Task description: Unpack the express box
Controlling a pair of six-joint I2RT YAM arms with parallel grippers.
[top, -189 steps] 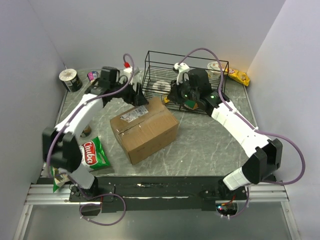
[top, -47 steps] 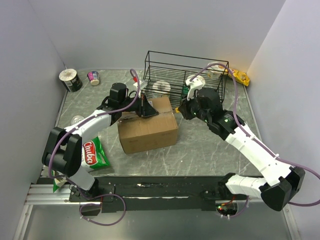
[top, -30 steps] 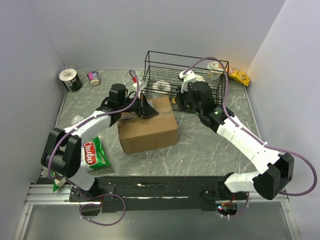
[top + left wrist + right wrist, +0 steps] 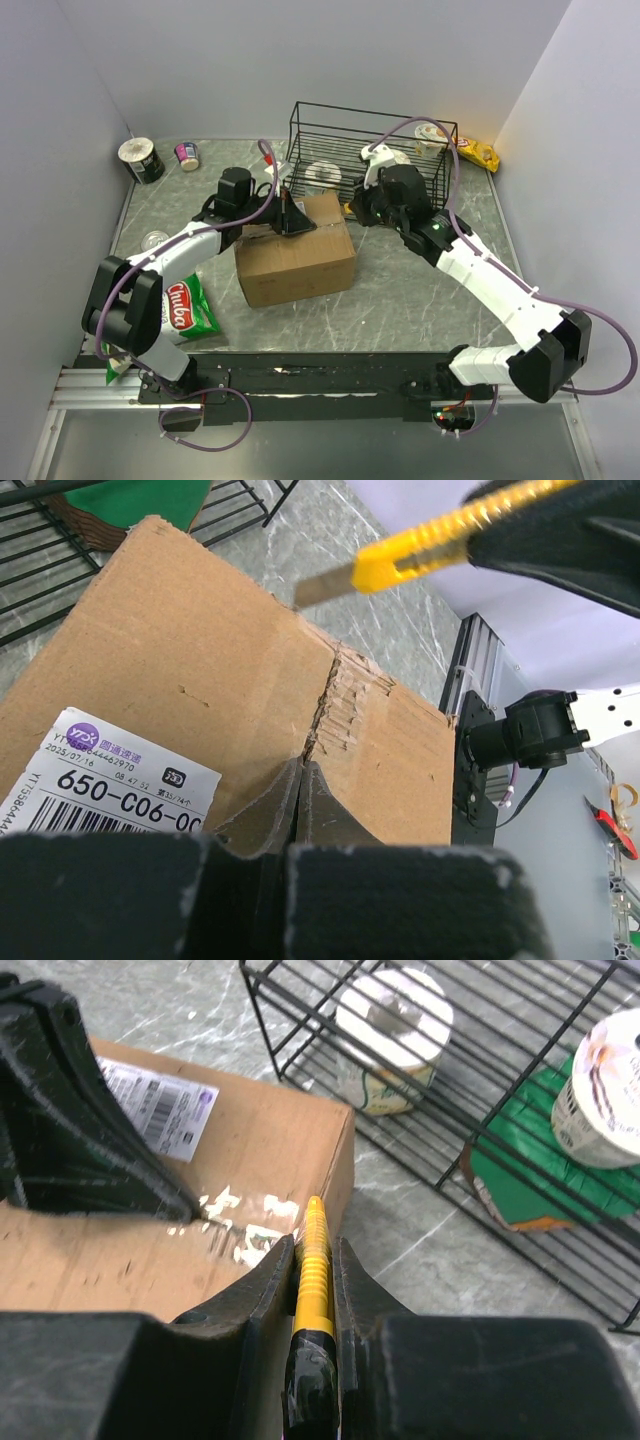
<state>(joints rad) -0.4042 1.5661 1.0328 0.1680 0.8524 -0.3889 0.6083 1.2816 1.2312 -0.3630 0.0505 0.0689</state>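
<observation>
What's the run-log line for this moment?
left pincer: shut, tip on express box top | right pincer: shut on yellow utility knife, blade out

The box [image 4: 296,255] sits mid-frame on the table [image 4: 390,300], with the wire basket [image 4: 330,140] just behind it at upper centre and a knife [image 4: 312,1255] over its upper right corner. A snack bag [image 4: 187,306] lies at its left. A can [image 4: 141,159] and a small cup [image 4: 187,155] stand at the upper left, and a packet [image 4: 480,153] lies at the upper right beside the basket.
</observation>
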